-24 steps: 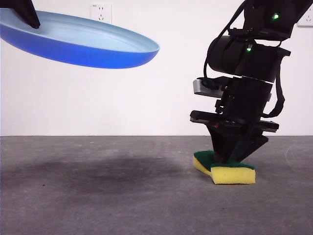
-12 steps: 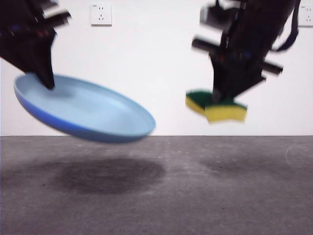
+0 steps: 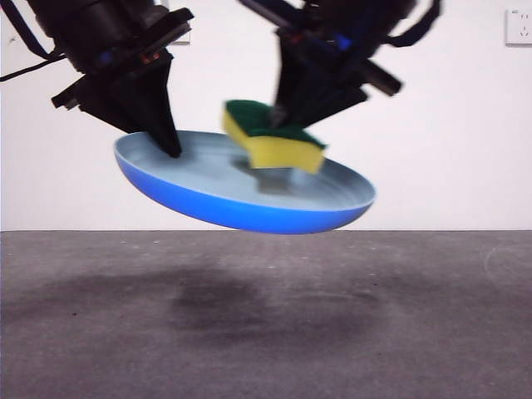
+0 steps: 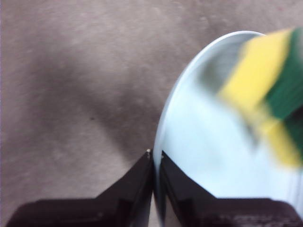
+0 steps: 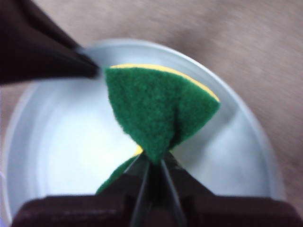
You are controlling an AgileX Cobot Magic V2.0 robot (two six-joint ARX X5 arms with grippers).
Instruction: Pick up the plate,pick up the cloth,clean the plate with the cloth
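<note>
The left gripper (image 3: pixel 170 150) pinches the rim of the plate (image 3: pixel 208 199), held tilted in the air above the grey table (image 3: pixel 266 332). The right gripper (image 3: pixel 283 125) is pressed together on the cloth (image 3: pixel 278 150), which hangs over the plate's bowl; contact cannot be confirmed. A wall socket (image 3: pixel 519 27) sits behind.

Plate (image 3: pixel 249 208) held off table (image 3: pixel 266 332); open room beneath. Sponge (image 3: pixel 274 141) seemingly occupies plate centre.

text: none legible | labels: none; brands: none | numbers/signs: none in any view
</note>
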